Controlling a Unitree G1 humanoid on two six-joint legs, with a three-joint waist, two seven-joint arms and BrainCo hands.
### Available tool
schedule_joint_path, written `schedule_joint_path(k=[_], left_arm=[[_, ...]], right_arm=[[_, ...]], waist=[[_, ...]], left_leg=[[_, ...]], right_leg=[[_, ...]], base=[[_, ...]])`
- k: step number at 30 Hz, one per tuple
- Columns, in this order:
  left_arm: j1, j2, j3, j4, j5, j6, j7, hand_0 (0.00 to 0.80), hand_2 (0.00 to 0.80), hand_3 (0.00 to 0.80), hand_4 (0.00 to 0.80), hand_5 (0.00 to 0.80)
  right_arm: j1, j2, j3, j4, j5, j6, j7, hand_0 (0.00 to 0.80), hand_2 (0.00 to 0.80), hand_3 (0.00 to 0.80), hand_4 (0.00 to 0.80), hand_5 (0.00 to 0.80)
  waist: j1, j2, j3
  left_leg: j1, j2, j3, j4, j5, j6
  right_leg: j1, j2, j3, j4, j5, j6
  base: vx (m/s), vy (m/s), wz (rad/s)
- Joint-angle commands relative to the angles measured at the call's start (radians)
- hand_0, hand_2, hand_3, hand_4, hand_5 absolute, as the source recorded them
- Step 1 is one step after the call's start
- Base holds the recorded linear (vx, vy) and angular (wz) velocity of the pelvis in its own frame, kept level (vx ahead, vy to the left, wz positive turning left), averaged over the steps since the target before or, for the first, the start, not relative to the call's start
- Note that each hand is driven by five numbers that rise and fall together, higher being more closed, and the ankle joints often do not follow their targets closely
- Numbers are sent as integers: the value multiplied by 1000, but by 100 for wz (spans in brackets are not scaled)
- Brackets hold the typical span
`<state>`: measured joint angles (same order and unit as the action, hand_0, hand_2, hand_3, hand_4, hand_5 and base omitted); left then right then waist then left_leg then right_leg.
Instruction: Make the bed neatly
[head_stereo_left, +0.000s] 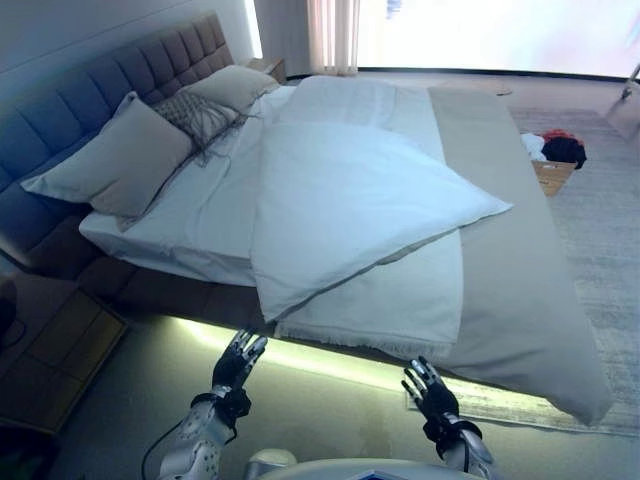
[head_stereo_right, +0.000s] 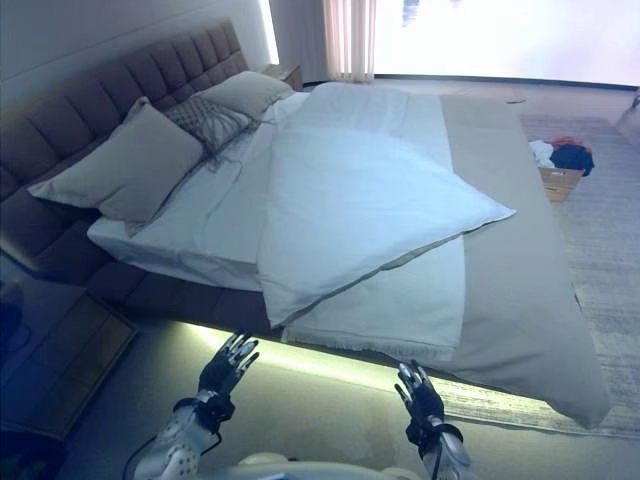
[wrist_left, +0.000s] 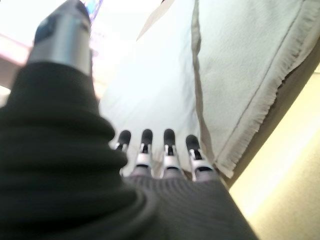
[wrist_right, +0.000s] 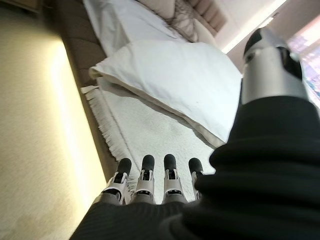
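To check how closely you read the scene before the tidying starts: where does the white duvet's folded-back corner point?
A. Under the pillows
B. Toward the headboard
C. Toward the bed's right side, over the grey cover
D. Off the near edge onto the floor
C: the white duvet is folded so that its pointed corner reaches out to the right, lying past the white blanket on the grey cover, while both hands hover open in front of the bed.
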<state>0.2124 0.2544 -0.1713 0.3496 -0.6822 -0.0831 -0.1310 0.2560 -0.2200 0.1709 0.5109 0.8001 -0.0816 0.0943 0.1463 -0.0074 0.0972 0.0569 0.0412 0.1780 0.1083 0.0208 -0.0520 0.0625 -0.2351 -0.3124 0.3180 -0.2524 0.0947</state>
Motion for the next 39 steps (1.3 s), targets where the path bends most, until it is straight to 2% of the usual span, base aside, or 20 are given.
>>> schedule_joint_path(k=[1, 5, 7, 10, 13, 15, 17, 19, 22, 23, 24, 27, 31, 34, 37, 38, 39], left_arm=[[-57, 6, 21, -45, 7, -43, -18, 0, 0, 0, 0, 0], [-56, 13, 16, -63, 13, -33, -21, 0, 0, 0, 0, 0], [-55, 15, 24, -62, 24, -31, -29, 0, 0, 0, 0, 0], [-67, 24, 8, -46, 36, -38, -40, 0, 0, 0, 0, 0], [-96, 32, -22, -37, 47, -40, -31, 0, 0, 0, 0, 0], [-118, 35, -40, -27, 40, -40, -30, 0, 0, 0, 0, 0], [-130, 34, -47, -22, 27, -33, -24, 0, 0, 0, 0, 0], [-138, 34, -49, -16, 9, -30, -10, 0, 0, 0, 0, 0], [-152, 36, -50, -10, -8, -21, 8, 0, 0, 0, 0, 0], [-166, 39, -50, 6, -10, -19, 4, 0, 0, 0, 0, 0], [-170, 39, -50, 14, -9, -18, 0, 0, 0, 0, 0, 0], [-162, 42, -40, 24, -5, -17, -35, 0, 0, 0, 0, 0], [-134, 48, -26, 17, 9, -12, -72, 0, 0, 0, 0, 0], [-106, 47, -18, 1, 19, -6, -73, 0, 0, 0, 0, 0], [-87, 45, -11, 1, 18, -9, -67, 0, 0, 0, 0, 0], [-83, 44, -6, 4, 16, -7, -70, 0, 0, 0, 0, 0], [-77, 42, 3, 4, 7, -11, -92, 0, 0, 0, 0, 0]], right_arm=[[-78, 2, -3, -56, 64, -57, 10, 0, 0, 0, 0, 0], [-75, 19, -13, -42, 39, -35, 39, 0, 0, 0, 0, 0], [-73, 39, -5, -45, 53, -41, 34, 0, 0, 0, 0, 0], [-64, 62, -2, -59, 61, -71, 15, 0, 0, 0, 0, 0], [-52, 71, -5, -78, 76, -104, -9, 0, 0, 0, 0, 0], [-37, 64, -14, -84, 79, -111, -13, 0, 0, 0, 0, 0], [-29, 52, -21, -79, 81, -108, -5, 0, 0, 0, 0, 0], [-28, 42, -19, -65, 78, -104, 14, 0, 0, 0, 0, 0], [-42, 32, -21, -40, 83, -103, 34, 0, 0, 0, 0, 0], [-64, 25, -27, -11, 96, -103, 43, 0, 0, 0, 0, 0], [-80, 21, -31, 6, 104, -101, 47, 0, 0, 0, 0, 0], [-103, 19, -37, 30, 109, -96, 42, 0, 0, 0, 0, 0], [-79, 25, -50, 50, 111, -102, 62, 0, 0, 0, 0, 0], [-63, 28, -56, 77, 113, -106, 86, 0, 0, 0, 0, 0], [-69, 26, -56, 107, 105, -102, 95, 0, 0, 0, 0, 0], [-71, 26, -51, 104, 93, -100, 79, 0, 0, 0, 0, 0], [-74, 24, -47, 93, 80, -97, 84, 0, 0, 0, 0, 0]], waist=[[11, -41, 60], [2, -45, 50], [3, -37, 55], [7, -25, 56], [-6, 1, 53], [-26, 25, 50], [-38, 37, 45], [-46, 30, 39], [-56, 1, 36], [-65, -27, 42], [-69, -41, 45], [-69, -59, 52], [-62, -78, 52], [-51, -91, 48], [-50, -100, 45], [-50, -98, 43], [-52, -92, 40]], left_leg=[[-15, -29, -35, 75, -79, 36], [6, -55, -25, 65, -109, 57], [15, -61, -22, 69, -117, 70], [11, -93, -44, 64, -122, 105], [11, -133, -73, 40, -114, 145], [15, -150, -85, 32, -113, 165], [22, -163, -94, 26, -111, 172], [31, -181, -109, 18, -116, 174], [39, -199, -132, 20, -132, 166], [54, -209, -141, 22, -158, 155], [66, -212, -140, 20, -175, 150], [88, -201, -130, 17, -209, 145], [92, -181, -114, 52, -245, 147], [94, -167, -105, 88, -268, 146], [88, -153, -91, 165, -310, 139], [86, -143, -87, 193, -297, 133], [71, -123, -84, 240, -242, 113]], right_leg=[[50, 22, -28, -294, 329, 32], [12, -16, -2, -277, 345, 66], [-2, -43, 5, -231, 341, 78], [-49, -98, 36, -95, 373, 88], [-145, -142, 101, 122, 427, 81], [-202, -137, 145, 247, 433, 62], [-227, -122, 154, 286, 422, 49], [-231, -107, 141, 212, 434, 51], [-230, -93, 127, 45, 473, 63], [-238, -90, 125, -112, 500, 83], [-244, -91, 118, -191, 531, 98], [-258, -76, 86, -329, 570, 121], [-258, -62, 56, -359, 574, 127], [-231, -54, 38, -332, 547, 129], [-213, -50, 41, -282, 528, 118], [-212, -49, 42, -255, 519, 109], [-205, -32, 39, -231, 493, 93]], base=[[66, 143, 7], [73, 141, -11], [49, 159, -8], [40, 210, -8], [27, 300, 8], [49, 306, 23], [101, 198, 32], [170, 58, 4], [207, -81, -10], [318, -177, -20], [378, -199, -20], [310, -140, 10], [322, -181, 23], [354, -286, 26], [355, -305, 6], [307, -266, 13], [305, -298, 19]])
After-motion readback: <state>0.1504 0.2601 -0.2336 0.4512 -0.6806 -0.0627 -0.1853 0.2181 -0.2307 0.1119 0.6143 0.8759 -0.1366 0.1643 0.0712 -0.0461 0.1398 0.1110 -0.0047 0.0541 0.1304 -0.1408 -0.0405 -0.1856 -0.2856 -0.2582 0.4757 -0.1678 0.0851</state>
